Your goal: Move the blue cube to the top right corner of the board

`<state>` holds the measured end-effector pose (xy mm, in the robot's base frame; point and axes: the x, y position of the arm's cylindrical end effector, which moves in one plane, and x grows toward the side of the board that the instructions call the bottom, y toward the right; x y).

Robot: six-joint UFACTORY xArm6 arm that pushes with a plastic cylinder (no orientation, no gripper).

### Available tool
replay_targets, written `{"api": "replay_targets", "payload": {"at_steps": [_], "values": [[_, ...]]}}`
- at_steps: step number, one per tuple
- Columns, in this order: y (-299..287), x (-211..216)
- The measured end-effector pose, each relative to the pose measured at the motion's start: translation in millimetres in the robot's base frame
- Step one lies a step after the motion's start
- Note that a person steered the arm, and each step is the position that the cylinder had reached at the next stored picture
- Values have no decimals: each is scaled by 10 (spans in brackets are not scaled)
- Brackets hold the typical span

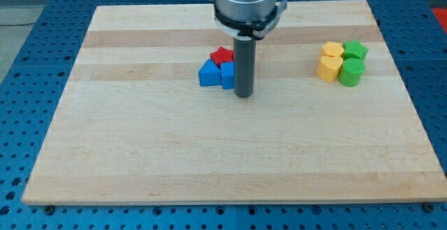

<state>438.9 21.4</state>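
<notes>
The blue cube (228,75) sits near the board's middle, a little toward the view's top, partly hidden by the rod. A second blue block (209,73) with a peaked top touches its left side. A red star-shaped block (221,54) lies just above them. My tip (243,94) rests on the board right beside the blue cube, at its lower right.
At the view's right, a tight cluster: two yellow blocks (332,49) (329,67) and two green blocks (355,49) (350,72). The wooden board (209,160) ends at blue perforated table on all sides.
</notes>
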Motion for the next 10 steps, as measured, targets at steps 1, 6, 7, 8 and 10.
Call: {"api": "replay_targets", "payload": {"at_steps": [1, 6, 7, 8, 10], "values": [[0, 0], [-304, -119], [-253, -218], [-249, -416], [-242, -837]]}}
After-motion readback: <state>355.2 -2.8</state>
